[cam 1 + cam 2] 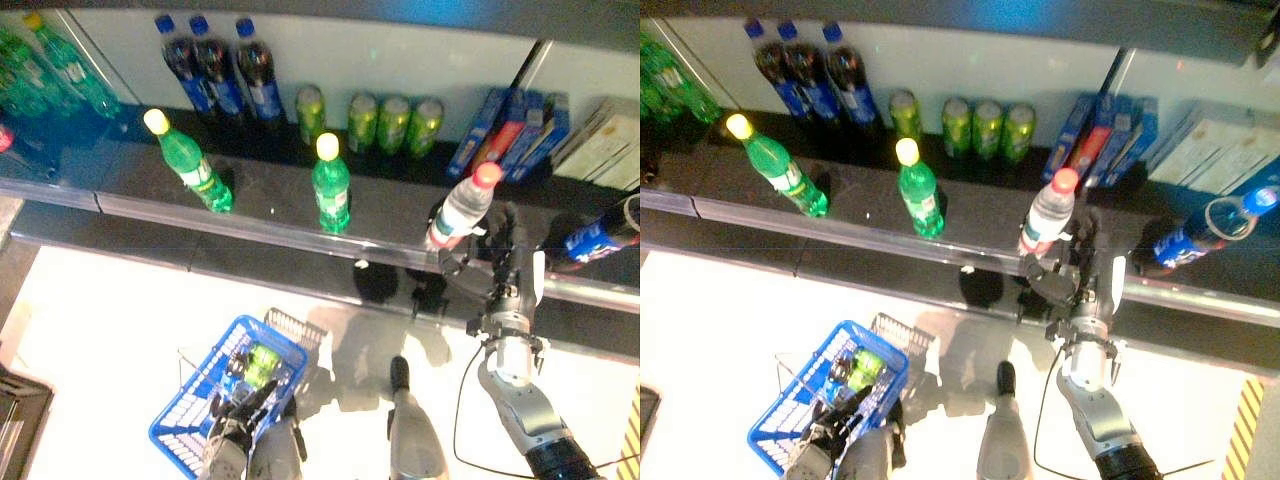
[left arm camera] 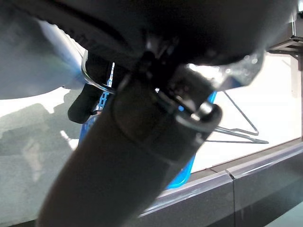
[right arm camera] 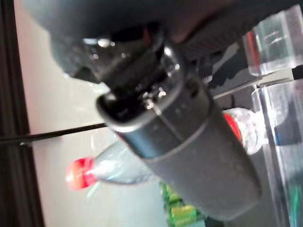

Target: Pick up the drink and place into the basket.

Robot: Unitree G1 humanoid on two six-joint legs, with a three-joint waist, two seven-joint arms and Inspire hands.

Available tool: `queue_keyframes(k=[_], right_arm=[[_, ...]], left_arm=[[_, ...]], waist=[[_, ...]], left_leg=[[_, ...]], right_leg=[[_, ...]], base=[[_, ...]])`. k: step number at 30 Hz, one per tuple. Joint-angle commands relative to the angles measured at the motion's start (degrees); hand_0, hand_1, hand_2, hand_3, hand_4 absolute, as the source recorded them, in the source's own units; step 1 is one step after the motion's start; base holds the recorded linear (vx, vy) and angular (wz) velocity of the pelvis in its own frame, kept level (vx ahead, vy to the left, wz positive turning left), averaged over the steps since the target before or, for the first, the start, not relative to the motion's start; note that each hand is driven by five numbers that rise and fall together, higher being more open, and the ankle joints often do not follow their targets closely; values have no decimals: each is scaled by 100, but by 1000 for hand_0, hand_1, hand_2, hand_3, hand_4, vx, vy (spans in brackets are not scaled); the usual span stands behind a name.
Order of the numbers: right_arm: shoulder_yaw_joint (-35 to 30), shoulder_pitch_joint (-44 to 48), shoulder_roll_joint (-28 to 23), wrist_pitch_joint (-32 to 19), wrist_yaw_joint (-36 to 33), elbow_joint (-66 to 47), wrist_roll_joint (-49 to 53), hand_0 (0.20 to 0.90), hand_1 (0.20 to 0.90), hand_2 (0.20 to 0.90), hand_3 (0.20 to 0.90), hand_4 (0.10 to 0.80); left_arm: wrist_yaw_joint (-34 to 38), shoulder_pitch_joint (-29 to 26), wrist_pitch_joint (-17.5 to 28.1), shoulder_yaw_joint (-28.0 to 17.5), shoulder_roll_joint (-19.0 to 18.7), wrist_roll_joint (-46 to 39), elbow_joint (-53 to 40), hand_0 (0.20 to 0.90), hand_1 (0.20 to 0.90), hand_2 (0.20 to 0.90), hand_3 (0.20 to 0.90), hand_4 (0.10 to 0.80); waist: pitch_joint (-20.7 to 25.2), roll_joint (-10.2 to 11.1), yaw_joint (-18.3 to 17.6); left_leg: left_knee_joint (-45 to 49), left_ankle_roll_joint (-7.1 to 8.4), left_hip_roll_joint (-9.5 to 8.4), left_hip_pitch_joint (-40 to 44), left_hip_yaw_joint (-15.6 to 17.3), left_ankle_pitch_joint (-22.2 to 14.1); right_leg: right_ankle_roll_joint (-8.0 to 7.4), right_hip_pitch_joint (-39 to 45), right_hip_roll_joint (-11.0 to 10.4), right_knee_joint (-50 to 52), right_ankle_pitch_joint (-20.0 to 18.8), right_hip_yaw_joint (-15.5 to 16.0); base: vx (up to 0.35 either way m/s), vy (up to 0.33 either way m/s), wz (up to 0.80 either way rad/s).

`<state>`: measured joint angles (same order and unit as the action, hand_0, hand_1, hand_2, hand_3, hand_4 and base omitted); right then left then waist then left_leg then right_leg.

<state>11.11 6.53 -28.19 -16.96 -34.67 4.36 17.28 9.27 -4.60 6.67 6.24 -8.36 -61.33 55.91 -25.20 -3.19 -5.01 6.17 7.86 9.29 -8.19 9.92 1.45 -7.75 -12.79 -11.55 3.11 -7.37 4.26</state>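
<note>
A clear drink bottle with a red cap stands near the front of the dark shelf. My right hand is at its lower part, fingers still open. In the right wrist view the thumb crosses in front of the bottle. A blue wire basket hangs low at the left, above the pale floor. My left hand is curled on its wire handle. A green can and a dark bottle lie inside the basket.
Two green bottles with yellow caps stand on the shelf to the left. Cola bottles, green cans and blue boxes line the back. A blue-labelled bottle is just right of my right hand.
</note>
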Motion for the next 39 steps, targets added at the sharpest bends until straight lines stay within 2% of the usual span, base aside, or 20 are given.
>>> queue_keyframes(k=[1, 9, 14, 21, 28, 29, 30, 31, 39], right_arm=[[-391, 599, -8, -664, -405, -450, -532, 900, 900, 900, 900, 800], [-386, 968, 121, -714, -479, -254, -482, 900, 900, 900, 900, 800], [-346, 1488, 165, -578, -464, -137, -565, 900, 900, 900, 900, 800], [-414, 2203, 85, -412, -657, -2, -668, 900, 900, 900, 900, 800], [-613, 2796, -49, -330, -944, 660, -240, 900, 900, 900, 900, 800], [-628, 2860, -61, -333, -987, 769, -229, 625, 625, 625, 579, 479], [-629, 2877, -67, -337, -995, 791, -224, 552, 552, 552, 494, 394], [-644, 2931, -82, -331, -1031, 873, -197, 300, 300, 300, 200, 100], [-784, 3026, -147, -290, -1103, 1224, -129, 300, 300, 300, 200, 100]], left_arm=[[-243, 271, 444, 87, -67, -426, -515, 300, 300, 300, 200, 100], [-357, 108, 506, 163, -7, -479, -564, 300, 300, 300, 200, 100], [-455, 18, 486, 242, 37, -510, -597, 300, 300, 300, 200, 100], [-539, -45, 387, 309, 52, -525, -540, 300, 300, 300, 200, 100], [-646, -123, 239, 308, -20, -502, -396, 300, 300, 300, 200, 100], [-669, -124, 236, 321, -22, -510, -388, 300, 300, 300, 200, 100], [-674, -125, 236, 324, -23, -513, -386, 300, 300, 300, 200, 100], [-689, -126, 227, 341, -28, -522, -388, 300, 300, 300, 200, 100], [-714, -152, 156, 323, -54, -536, -338, 300, 300, 300, 200, 100]], waist=[[18, 71, 75], [-247, -46, 102], [-370, -156, 154], [-448, -288, 282], [-443, -356, 445], [-444, -368, 468], [-446, -371, 472], [-446, -379, 495], [-416, -406, 554]], left_leg=[[962, -319, -206, -521, -371, -274], [1091, -300, -254, -734, -436, -132], [1112, -280, -294, -820, -478, -26], [1112, -268, -354, -871, -542, 67], [1179, -277, -409, -929, -632, 89], [1180, -281, -416, -930, -641, 94], [1180, -281, -418, -931, -644, 96], [1183, -280, -427, -934, -658, 102], [1179, -303, -471, -909, -671, 101]], right_leg=[[340, -188, 0, 1153, 820, 136], [368, -348, -35, 1253, 823, 169], [404, -406, -55, 1268, 820, 187], [450, -446, -81, 1337, 863, 238], [495, -482, -92, 1478, 930, 308], [503, -479, -92, 1492, 938, 323], [505, -479, -92, 1494, 941, 327], [511, -471, -92, 1499, 946, 343], [547, -449, -103, 1600, 1009, 416]], base=[[-65, 28, 3], [-20, 3, 1], [0, 0, 0], [6, 5, 1], [16, 1, 5], [0, 0, 0], [4, -3, 5], [2, -3, 7], [-9, 9, 6]])
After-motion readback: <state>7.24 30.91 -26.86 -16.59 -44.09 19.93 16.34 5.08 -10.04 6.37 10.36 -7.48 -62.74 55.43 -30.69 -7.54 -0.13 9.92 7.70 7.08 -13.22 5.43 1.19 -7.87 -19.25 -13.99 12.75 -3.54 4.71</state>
